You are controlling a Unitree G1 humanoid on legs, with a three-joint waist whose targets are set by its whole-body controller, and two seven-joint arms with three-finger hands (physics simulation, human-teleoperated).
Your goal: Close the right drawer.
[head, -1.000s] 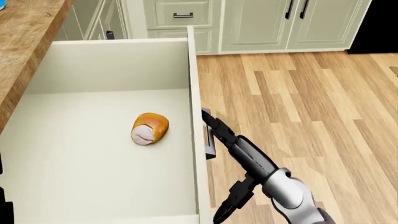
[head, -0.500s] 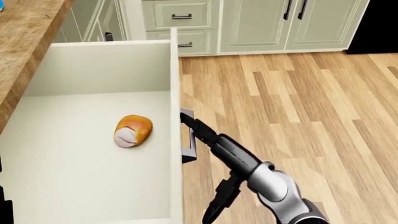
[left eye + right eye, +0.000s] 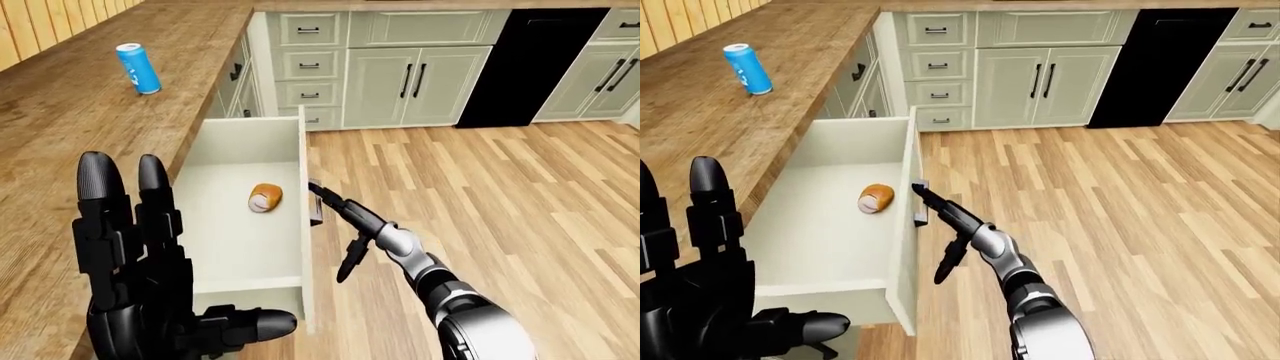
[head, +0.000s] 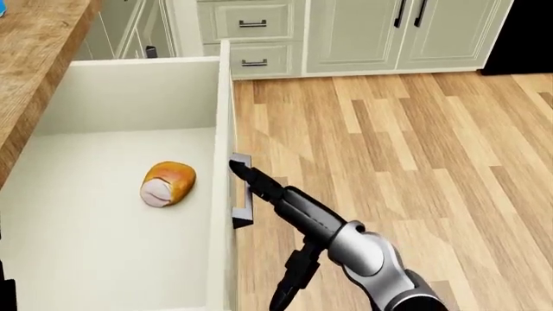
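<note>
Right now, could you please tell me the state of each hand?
Left hand: open, fingers spread upright, holding nothing.
Right hand: open, fingertips extended against the drawer handle, not closed round it.

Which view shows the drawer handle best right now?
Head view: the handle is large and close, with the right hand's fingertips against it. Both eye views show it small, on the drawer face, partly hidden by the fingers.
</note>
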